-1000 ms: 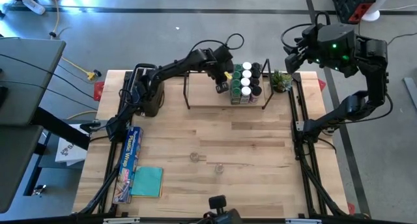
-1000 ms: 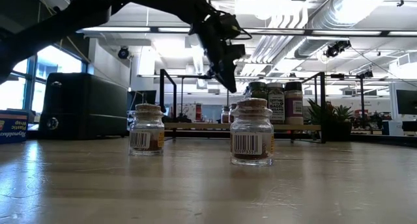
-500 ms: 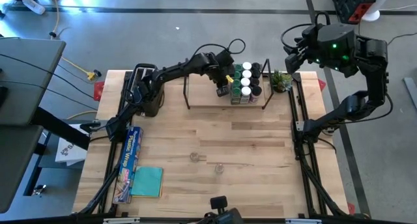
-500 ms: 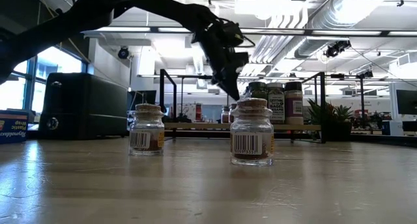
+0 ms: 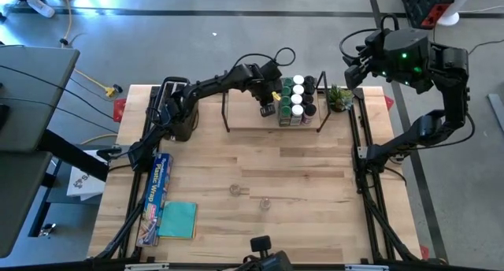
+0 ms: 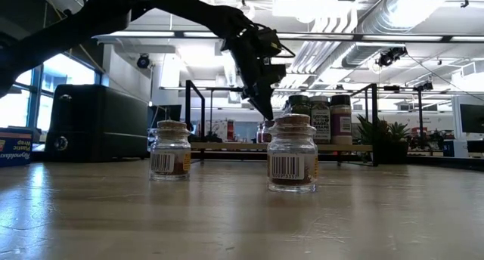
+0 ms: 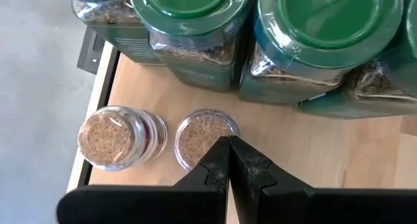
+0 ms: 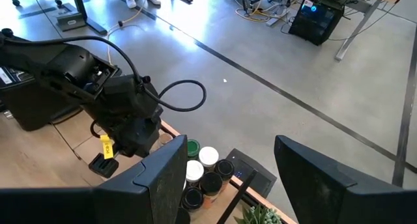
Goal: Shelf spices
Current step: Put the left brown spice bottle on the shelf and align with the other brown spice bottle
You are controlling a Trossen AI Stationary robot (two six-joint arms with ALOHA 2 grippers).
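Observation:
The shelf (image 5: pixel 252 120) stands at the table's far side, and on its board (image 7: pixel 313 146) sit spices with green, white and dark lids (image 5: pixel 297 99). Two small cork-topped jars (image 7: pixel 120 136) (image 7: pixel 203 134) stand on the board beside them. My left gripper (image 7: pixel 229 143) is shut, pointing steeply down over the second of these jars; it also shows in the high view (image 5: pixel 269 107) and the low view (image 6: pixel 266 116). Two more cork-topped jars (image 6: pixel 170 150) (image 6: pixel 292 154) stand on the table's near middle. My right gripper (image 8: pixel 231 178) hangs open, high at the far right (image 5: pixel 358 62). My left gripper's shut fingertips (image 7: pixel 221 146) stand over the rim of the small jar's cork top (image 7: pixel 195 129), coming from above at a slant. I cannot tell whether they touch it. The jar stands upright on the shelf board.
A black toaster (image 5: pixel 183 113) stands left of the shelf and a small plant (image 5: pixel 340 98) right of it. A plastic-wrap box (image 5: pixel 157 194) and a teal cloth (image 5: pixel 178 220) lie at the near left. Bare table lies between the shelf and the two near jars.
My left gripper has sunk a little toward the shelf board, coming down beside the tall jars. The jars have kept their places.

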